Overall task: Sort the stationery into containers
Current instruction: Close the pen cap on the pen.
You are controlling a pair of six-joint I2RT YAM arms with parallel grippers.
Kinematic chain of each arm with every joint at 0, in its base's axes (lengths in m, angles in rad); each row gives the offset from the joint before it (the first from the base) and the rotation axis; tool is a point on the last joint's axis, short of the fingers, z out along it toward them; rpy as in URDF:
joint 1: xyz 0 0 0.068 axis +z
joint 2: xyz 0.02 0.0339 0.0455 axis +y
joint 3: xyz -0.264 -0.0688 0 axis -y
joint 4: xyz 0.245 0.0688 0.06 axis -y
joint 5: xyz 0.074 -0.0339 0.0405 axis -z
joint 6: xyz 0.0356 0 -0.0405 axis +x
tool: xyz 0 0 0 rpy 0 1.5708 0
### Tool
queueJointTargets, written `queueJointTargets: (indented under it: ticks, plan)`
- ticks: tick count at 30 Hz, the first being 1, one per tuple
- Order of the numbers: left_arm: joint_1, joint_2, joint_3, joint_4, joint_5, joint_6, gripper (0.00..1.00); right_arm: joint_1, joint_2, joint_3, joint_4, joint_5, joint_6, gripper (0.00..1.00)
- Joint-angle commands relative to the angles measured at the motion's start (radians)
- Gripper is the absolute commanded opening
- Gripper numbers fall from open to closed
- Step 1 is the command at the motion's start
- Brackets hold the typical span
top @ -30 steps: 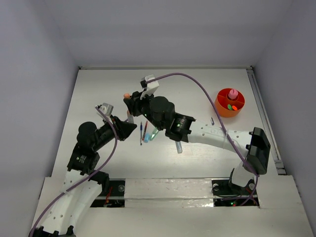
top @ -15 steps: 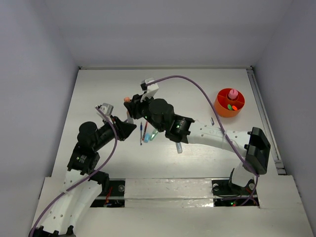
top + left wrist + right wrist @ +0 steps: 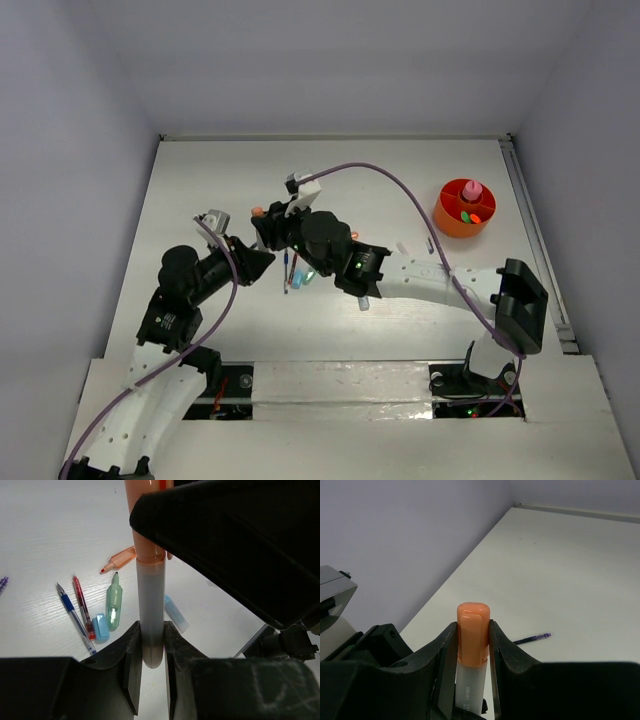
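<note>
Marker [image 3: 151, 595]: pale barrel with an orange cap [image 3: 473, 625], held above the bench [image 3: 400, 180] between the two arms.
Left end effector [image 3: 151, 642]: closed narrowly on the barrel end of the marker, one finger on each side.
Right end effector [image 3: 472, 647]: partly closed, clamped on the cap end of the same marker.
Loose stationery: blue pen [image 3: 75, 617], red pen [image 3: 82, 607] and green highlighter [image 3: 114, 605] lie side by side on the bench below. An uncapped orange highlighter [image 3: 120, 560] lies just beyond them.
Holder [image 3: 462, 208]: round and orange, at the far right of the bench, well apart from both end effectors. Small coloured items sit inside.
</note>
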Motion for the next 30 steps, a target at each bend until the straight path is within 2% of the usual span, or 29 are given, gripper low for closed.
queueJointTargets:
  ticks: [1,6,16,30]
  plan:
    - [0.005,-0.012,0.048,0.082,-0.002,0.004,0.0,0.022,-0.038,-0.034,0.039,-0.005,0.022,0.0]
    - [0.005,-0.017,0.046,0.084,-0.002,0.003,0.0,0.022,-0.072,-0.08,0.078,-0.054,0.069,0.0]
    - [0.014,-0.023,0.091,0.097,-0.04,0.012,0.0,0.032,-0.096,-0.146,0.013,-0.178,0.216,0.0]
    - [0.014,0.101,0.259,0.143,-0.026,0.015,0.0,0.061,-0.178,-0.338,-0.041,-0.162,0.239,0.0]
